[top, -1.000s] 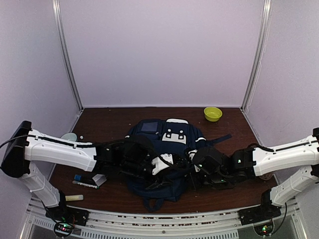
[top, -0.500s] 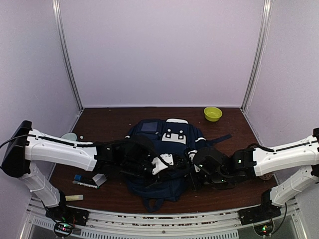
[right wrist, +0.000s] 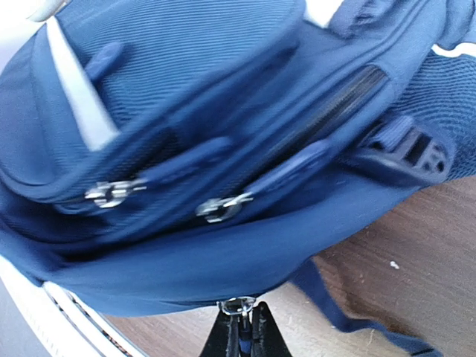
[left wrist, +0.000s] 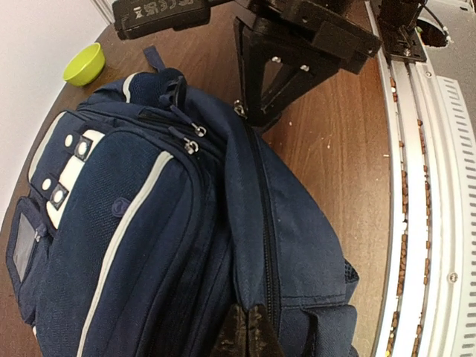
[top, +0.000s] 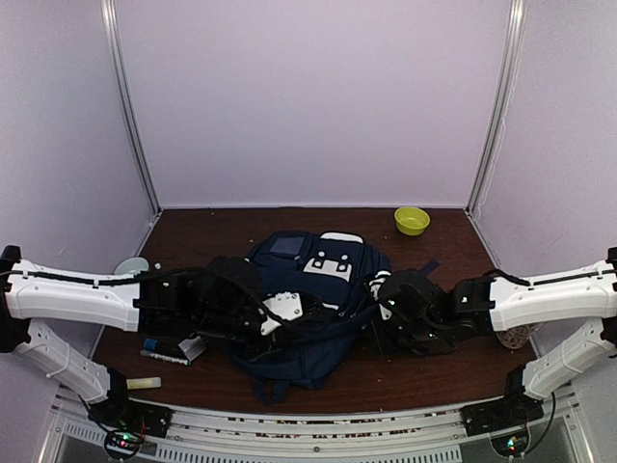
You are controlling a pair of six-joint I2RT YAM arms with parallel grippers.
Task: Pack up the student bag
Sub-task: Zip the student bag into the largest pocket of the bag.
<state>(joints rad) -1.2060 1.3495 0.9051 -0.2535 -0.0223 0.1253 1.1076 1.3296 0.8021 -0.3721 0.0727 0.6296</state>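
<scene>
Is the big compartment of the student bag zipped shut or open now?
Shut, as far as seen: in the left wrist view the zipper of the student bag runs closed, no lining showing.

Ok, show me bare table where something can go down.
Bare wood lies back left, between the backpack and the rear wall, and along the near edge right of it. Crowded: front left around the marker, and mid-table where the left arm and right arm flank the backpack.

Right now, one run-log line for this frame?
left fingers: shut on navy blue fabric backpack, at zip seam | right fingers: shut on metal zipper pull | zip between them: looks closed
</scene>
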